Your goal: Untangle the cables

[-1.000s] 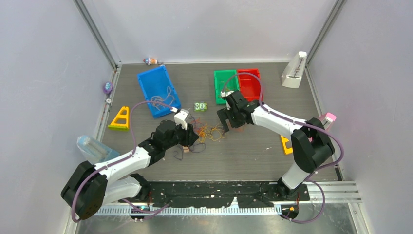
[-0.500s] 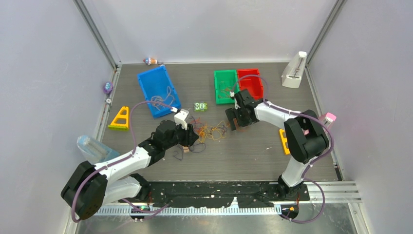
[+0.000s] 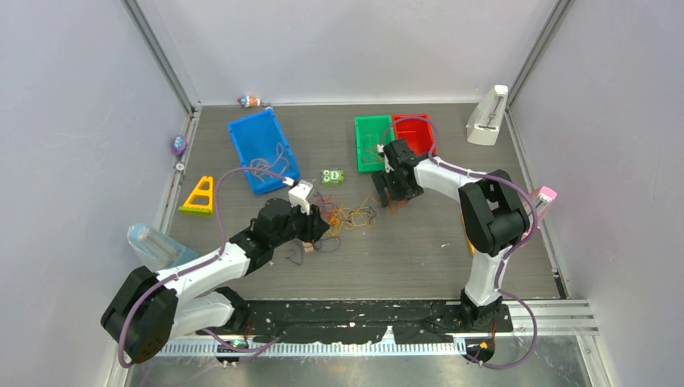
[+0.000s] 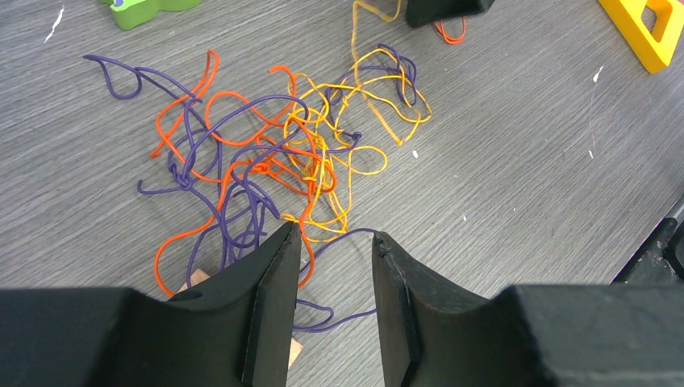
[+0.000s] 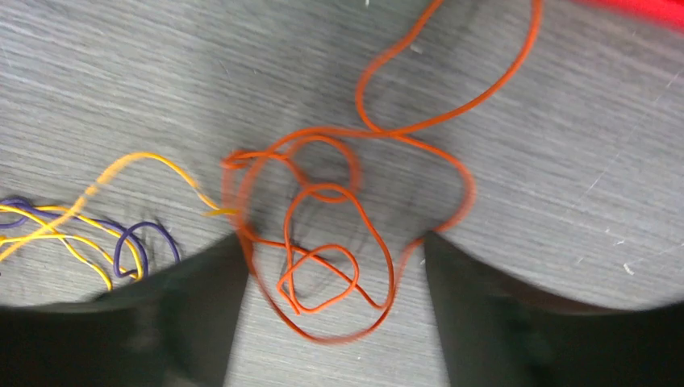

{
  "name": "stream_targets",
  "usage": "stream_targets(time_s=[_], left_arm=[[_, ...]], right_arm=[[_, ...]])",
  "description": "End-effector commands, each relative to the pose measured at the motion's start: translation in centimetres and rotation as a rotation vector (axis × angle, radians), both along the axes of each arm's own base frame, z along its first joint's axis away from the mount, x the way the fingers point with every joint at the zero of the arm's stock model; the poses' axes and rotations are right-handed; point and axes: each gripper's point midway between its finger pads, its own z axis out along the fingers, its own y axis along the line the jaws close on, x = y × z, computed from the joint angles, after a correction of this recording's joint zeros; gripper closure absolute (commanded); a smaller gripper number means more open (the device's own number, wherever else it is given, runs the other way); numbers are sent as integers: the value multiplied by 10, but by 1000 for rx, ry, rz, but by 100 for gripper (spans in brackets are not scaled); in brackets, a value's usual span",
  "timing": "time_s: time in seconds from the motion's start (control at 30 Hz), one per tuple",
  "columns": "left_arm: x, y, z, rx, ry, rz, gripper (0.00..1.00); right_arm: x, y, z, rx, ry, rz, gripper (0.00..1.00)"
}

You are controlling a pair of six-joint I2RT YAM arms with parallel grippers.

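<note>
The cables lie in a loose tangle of orange, yellow and dark purple strands in the middle of the table, and they fill the left wrist view. My left gripper is open just near of the tangle, low over the table, with a purple strand running between its jaws. My right gripper is open at the tangle's right end. A separate looped orange cable lies on the table between its fingers, with yellow and purple strands to its left.
A blue bin holding cable stands back left; green and red bins stand behind the right gripper. Also in view: a green toy, a yellow triangle, a white stand, a clear container and a small tan block.
The right arm has folded in, and its gripper has shifted a little right and back, at the tangle's edge. The left arm has not moved.
</note>
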Motion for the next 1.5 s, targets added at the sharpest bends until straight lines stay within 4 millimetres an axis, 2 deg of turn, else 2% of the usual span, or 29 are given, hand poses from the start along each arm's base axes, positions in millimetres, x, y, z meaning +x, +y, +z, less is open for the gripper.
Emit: stream_targets(time_s=[0.0,0.03,0.07,0.13,0.17,0.3,0.37,0.47,0.63,0.9,1.1,1.23,1.3,1.33,1.37,1.4,1.43,1.47], left_arm=[[8,-8,22,-38,-67,-15,61],[7,-8,22,-39,-66,-17,61],[8,-8,21,-39,-65,-16,61],[7,-9,22,-39,-63,-19,61],[7,-9,21,-39,-62,-19,61],[8,-9,21,-38,-63,-17,61],[8,-8,21,-37,-65,-15,61],[8,-8,21,-35,-65,-15,61],[8,-9,21,-36,-62,-18,61],[8,-9,21,-39,-62,-18,61],[8,-9,21,-38,-62,-18,61],[7,-9,21,-38,-60,-20,60],[8,-10,21,-39,-61,-21,60],[7,-10,22,-41,-63,-23,60],[7,-9,23,-41,-64,-23,60],[7,-10,23,-43,-65,-25,60],[6,-10,23,-45,-66,-26,60],[7,-10,23,-46,-67,-25,60]], right_arm=[[-3,-8,-26,-54,56,-16,39],[-3,-8,-27,-56,58,-18,51],[-1,-9,-25,-59,52,-23,76],[4,-9,-17,-56,24,-35,92],[5,-9,-13,-56,12,-40,94],[17,-5,21,-16,-86,-57,95],[24,-2,51,26,-162,-65,95],[29,5,82,91,-237,-71,95],[31,13,135,188,-355,-71,95],[35,24,202,304,-532,-54,95],[49,39,230,377,-590,-47,95],[62,51,241,428,-631,-47,95],[72,57,243,453,-654,-53,94],[77,59,235,456,-646,-63,95],[84,62,239,475,-682,-73,95],[90,64,229,477,-673,-89,95],[98,66,233,493,-711,-104,95],[107,70,228,507,-720,-118,95]])
